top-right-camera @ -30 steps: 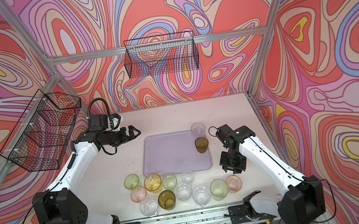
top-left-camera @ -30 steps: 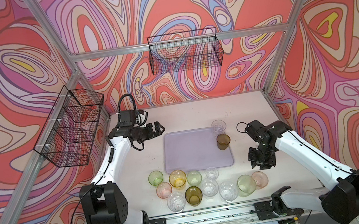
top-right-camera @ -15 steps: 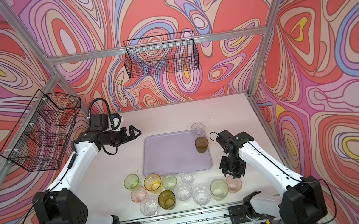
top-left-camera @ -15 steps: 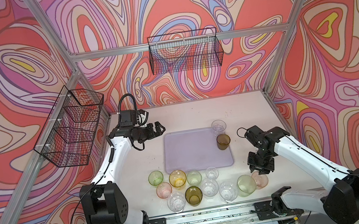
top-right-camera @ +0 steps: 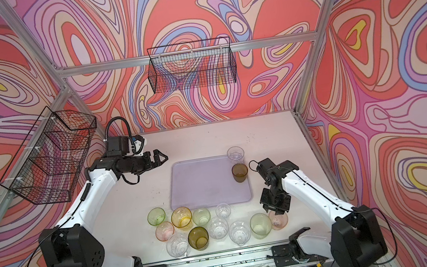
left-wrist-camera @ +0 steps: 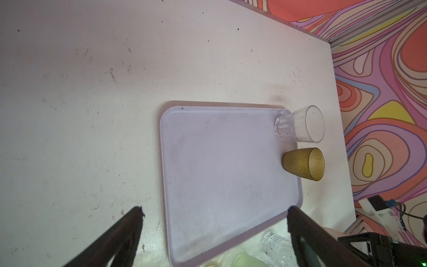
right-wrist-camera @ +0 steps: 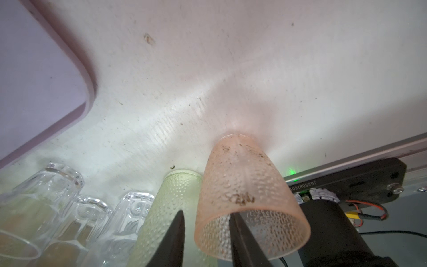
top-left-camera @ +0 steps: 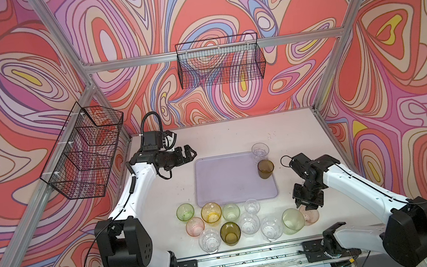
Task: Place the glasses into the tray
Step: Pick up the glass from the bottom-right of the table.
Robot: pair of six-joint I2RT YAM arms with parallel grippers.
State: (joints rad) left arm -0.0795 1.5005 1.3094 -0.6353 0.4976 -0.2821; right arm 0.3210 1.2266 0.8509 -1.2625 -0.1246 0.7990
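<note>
Two tumblers [top-left-camera: 265,168] placed, a third being taken.
Right claw [right-wrist-camera: 206,213], fingers apart, straddles the dimpled pink plastic tumbler's [right-wrist-camera: 245,185] wall on the white bench [top-left-camera: 221,138] near the flat lavender tray [top-left-camera: 233,194]; next, clamp and lift. Left claw [top-left-camera: 192,154] gapes idle.

In both top views the pink glass [top-left-camera: 313,217] [top-right-camera: 280,222] at the near right is partly covered by the right gripper [top-left-camera: 307,207]. In the right wrist view its fingers [right-wrist-camera: 171,242] and the clear glasses [right-wrist-camera: 92,215] are cut off by the picture's edge. In the left wrist view a pale green glass [left-wrist-camera: 247,261] is cropped, and the fingers [left-wrist-camera: 115,240] of the left gripper [left-wrist-camera: 215,210] are blurred and cut short.
</note>
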